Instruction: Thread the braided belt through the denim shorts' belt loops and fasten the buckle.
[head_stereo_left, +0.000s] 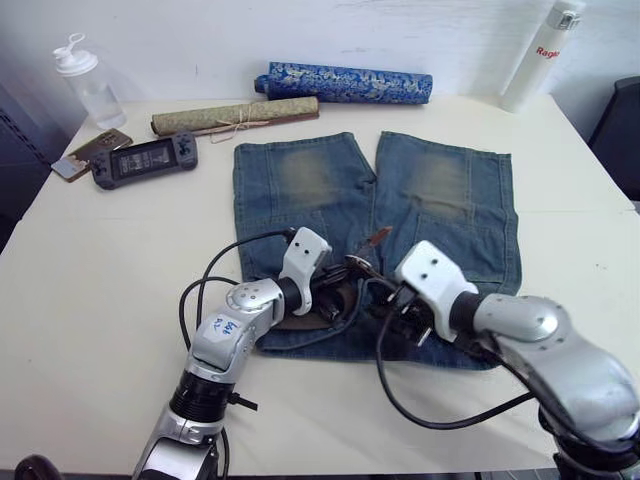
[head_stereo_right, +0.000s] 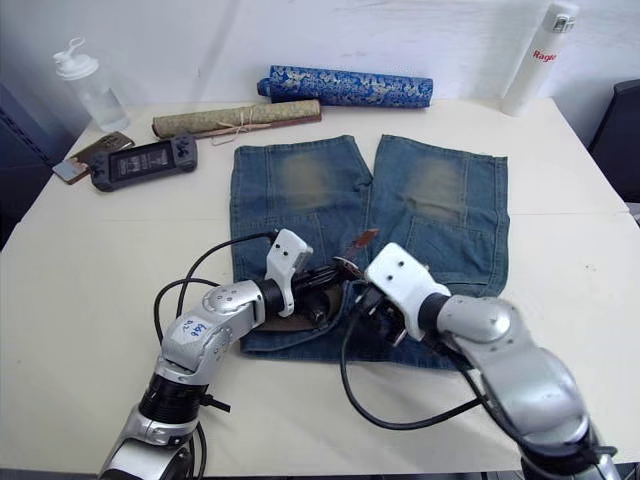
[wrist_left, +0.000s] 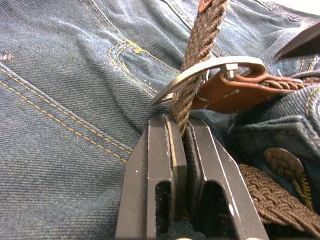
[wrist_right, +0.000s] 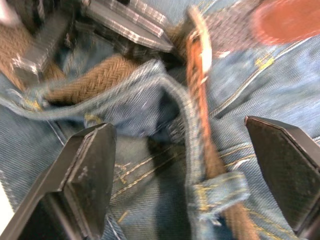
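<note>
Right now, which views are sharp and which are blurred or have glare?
Left wrist view: sharp, the weave of the braided belt and the buckle crisp, the left hand shut on the strap. Right wrist view: smeared throughout; the belt loops and upper corners soft. Head views: even lighting, soft shadows, no glare on the table.
</note>
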